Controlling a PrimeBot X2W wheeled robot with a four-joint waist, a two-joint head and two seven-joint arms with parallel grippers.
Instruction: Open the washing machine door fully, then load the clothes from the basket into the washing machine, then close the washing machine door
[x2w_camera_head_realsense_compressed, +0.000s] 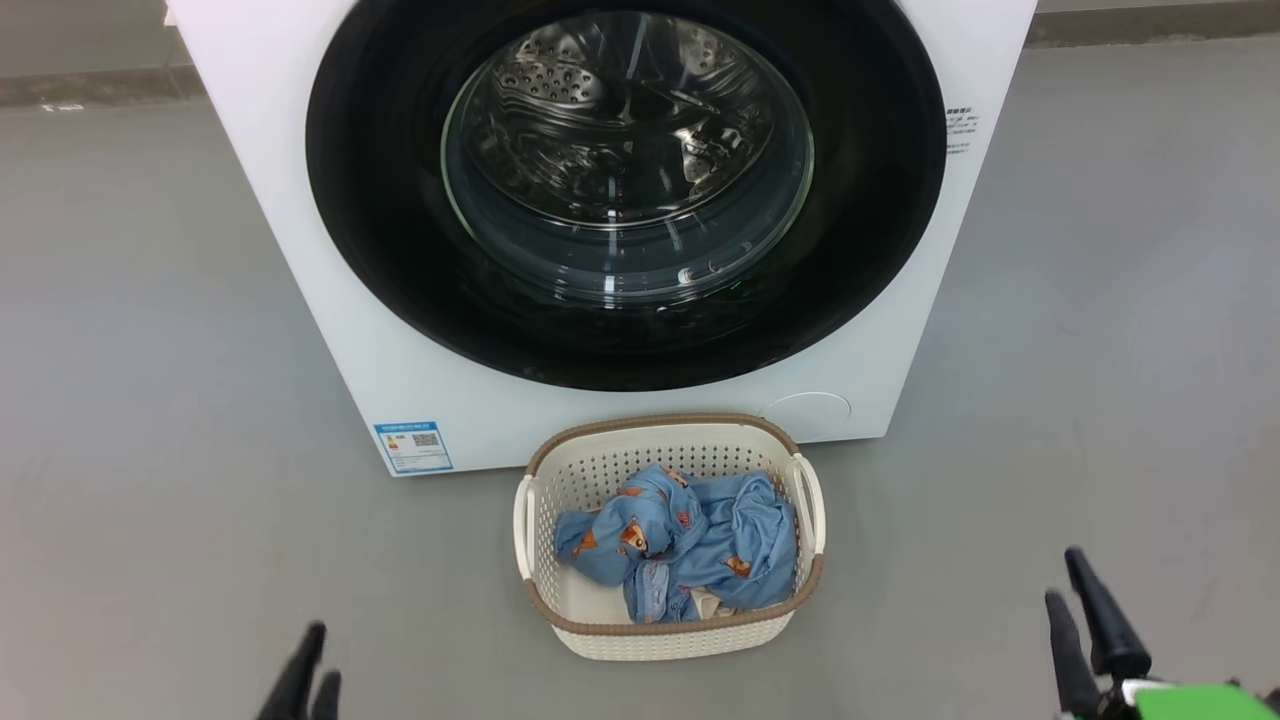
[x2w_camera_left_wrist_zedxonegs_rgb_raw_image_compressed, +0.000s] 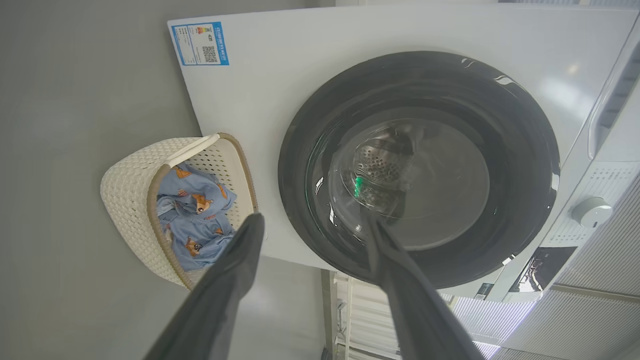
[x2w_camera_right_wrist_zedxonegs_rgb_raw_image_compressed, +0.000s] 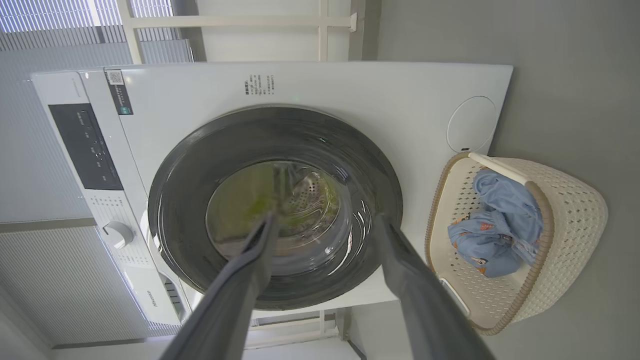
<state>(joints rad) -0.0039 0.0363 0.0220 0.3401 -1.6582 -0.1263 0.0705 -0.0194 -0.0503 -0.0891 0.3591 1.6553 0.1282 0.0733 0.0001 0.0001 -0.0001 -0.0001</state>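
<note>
Nothing done: the washing machine door (x2w_camera_head_realsense_compressed: 627, 180) seems shut, clothes (x2w_camera_head_realsense_compressed: 680, 545) lie in the basket (x2w_camera_head_realsense_compressed: 660, 640) before it, my left pincer (x2w_camera_left_wrist_zedxonegs_rgb_raw_image_compressed: 314, 222) and right pincer (x2w_camera_right_wrist_zedxonegs_rgb_raw_image_compressed: 325, 220) gape empty.

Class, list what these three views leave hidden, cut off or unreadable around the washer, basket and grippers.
Head view: the top of the washing machine is cut off by the upper edge, the left gripper by the bottom edge.
Head view: print on the blue label is too small to read.
Every view: folds and the basket wall hide how many clothes there are.
Right wrist view: reflections on the washing machine door blur the drum.
</note>
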